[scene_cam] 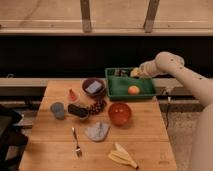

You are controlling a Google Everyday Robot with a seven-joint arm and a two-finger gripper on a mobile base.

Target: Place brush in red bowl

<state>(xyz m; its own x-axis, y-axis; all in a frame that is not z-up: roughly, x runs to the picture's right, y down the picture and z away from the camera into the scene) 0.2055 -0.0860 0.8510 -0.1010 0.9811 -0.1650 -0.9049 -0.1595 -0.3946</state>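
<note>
As the gripper (136,73) overhangs one tray (118,89), one red bowl (119,114) sits apart.

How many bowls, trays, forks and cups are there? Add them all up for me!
Bowls: 2, the red bowl and the purple bowl
Trays: 1, the green tray
Forks: 1, the silver fork
Cups: 1, the grey cup
Total: 5
The gripper is over the back of the tray.
</note>
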